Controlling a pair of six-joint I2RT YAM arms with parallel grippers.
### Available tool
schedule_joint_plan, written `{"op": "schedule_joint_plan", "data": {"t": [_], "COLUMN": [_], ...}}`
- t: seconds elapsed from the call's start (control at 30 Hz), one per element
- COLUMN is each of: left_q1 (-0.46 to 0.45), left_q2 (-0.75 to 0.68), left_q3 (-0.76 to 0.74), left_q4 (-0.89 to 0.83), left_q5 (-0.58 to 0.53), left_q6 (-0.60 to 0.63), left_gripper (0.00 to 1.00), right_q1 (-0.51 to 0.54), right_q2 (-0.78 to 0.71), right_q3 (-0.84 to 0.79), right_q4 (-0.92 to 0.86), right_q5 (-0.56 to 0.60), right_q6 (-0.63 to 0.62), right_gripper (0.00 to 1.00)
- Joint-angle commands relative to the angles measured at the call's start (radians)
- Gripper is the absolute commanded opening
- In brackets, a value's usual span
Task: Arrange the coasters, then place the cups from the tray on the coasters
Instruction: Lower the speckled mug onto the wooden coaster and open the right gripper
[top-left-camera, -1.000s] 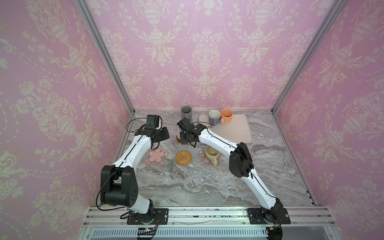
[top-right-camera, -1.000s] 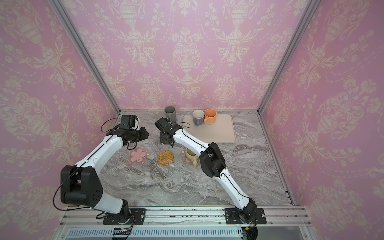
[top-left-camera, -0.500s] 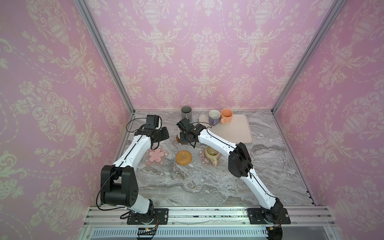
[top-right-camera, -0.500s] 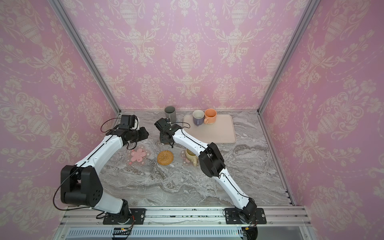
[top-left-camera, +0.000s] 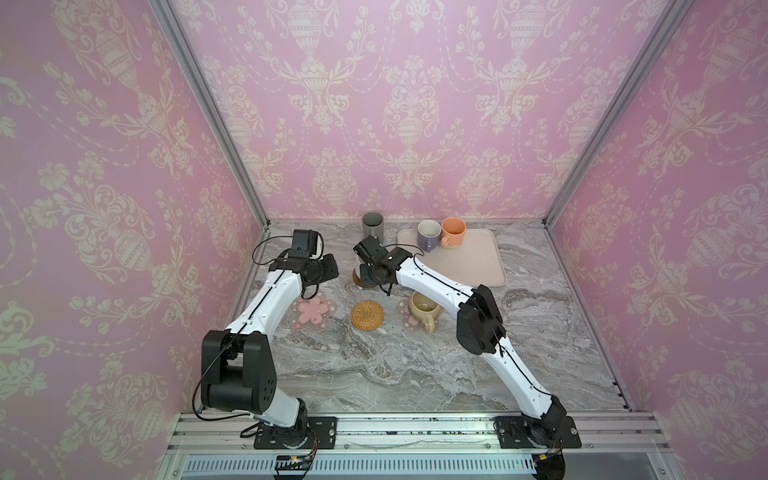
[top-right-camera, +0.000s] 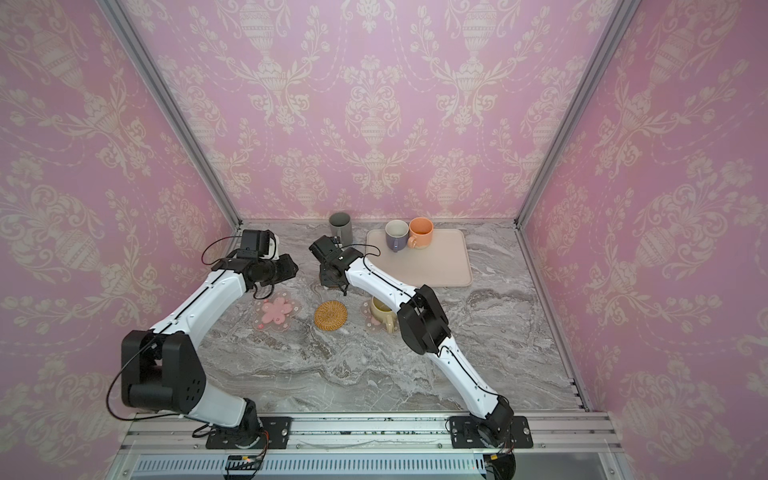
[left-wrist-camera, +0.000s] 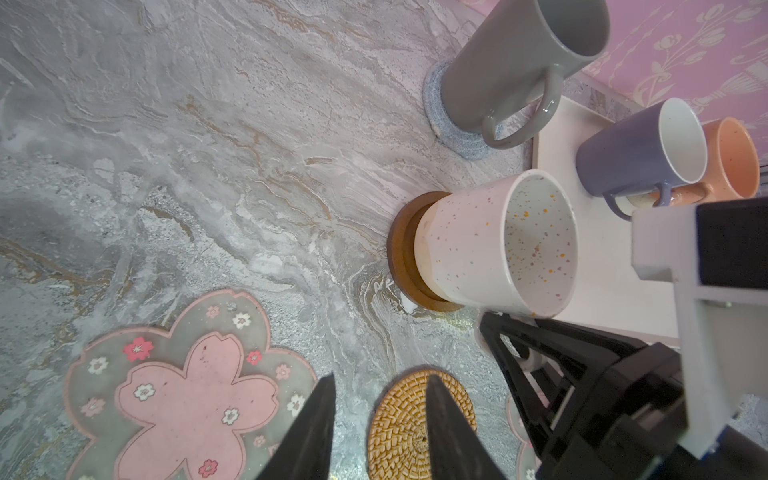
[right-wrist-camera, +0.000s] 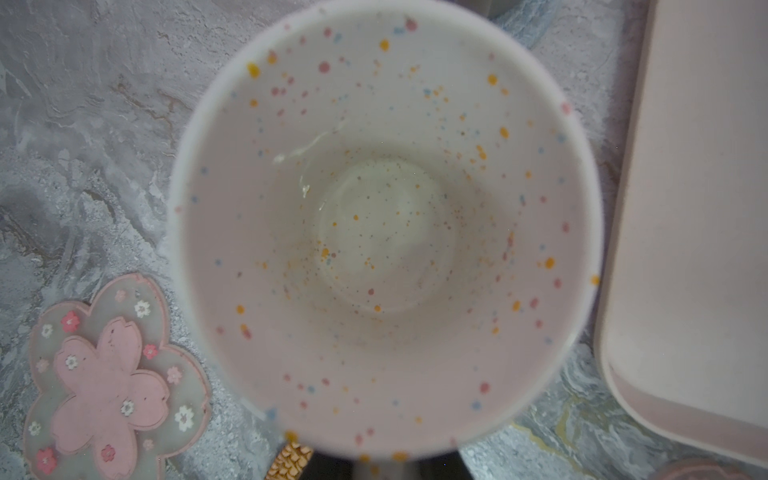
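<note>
Standing mouth-up, speckled cup (left-wrist-camera: 478, 245) is pinched by right pincer (left-wrist-camera: 509, 332); left pincer (left-wrist-camera: 380, 380) part-open, empty.

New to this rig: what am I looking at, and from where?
Two robot arms at a marble table. Two pictures look down from one overhead camera pair; two come from wrist cameras. On coasters: dark grey mug on the blue woven coaster, beige-yellow mug on a flower coaster, speckled white mug on the brown disc coaster. Right jaws grip its handle; left jaws are open, empty. The other flower coaster and rattan coaster are bare. Lavender mug and peach-orange mug stand on the tray.
</note>
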Motion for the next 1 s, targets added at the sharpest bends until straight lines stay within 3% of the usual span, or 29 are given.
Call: {"op": "schedule_joint_plan", "data": {"t": [0.0, 0.27, 0.97], "left_q1": [0.009, 0.009, 0.009], "left_q2": [0.018, 0.017, 0.037], "left_q3": [-0.014, -0.015, -0.014], "left_q4": [0.001, 0.001, 0.001], "left_q5": [0.019, 0.024, 0.043], "left_q6": [-0.02, -0.02, -0.023], "left_gripper": [0.39, 0.39, 0.39], "right_q1": [0.006, 0.006, 0.011], "right_q2": [-0.012, -0.015, -0.093], "right_q3": [0.048, 0.049, -0.062], "right_q4": [0.006, 0.012, 0.055], "right_q5": [0.001, -0.023, -0.056], "right_q6": [0.022, 0.039, 0.062], "right_gripper": [0.2, 0.33, 0.32]}}
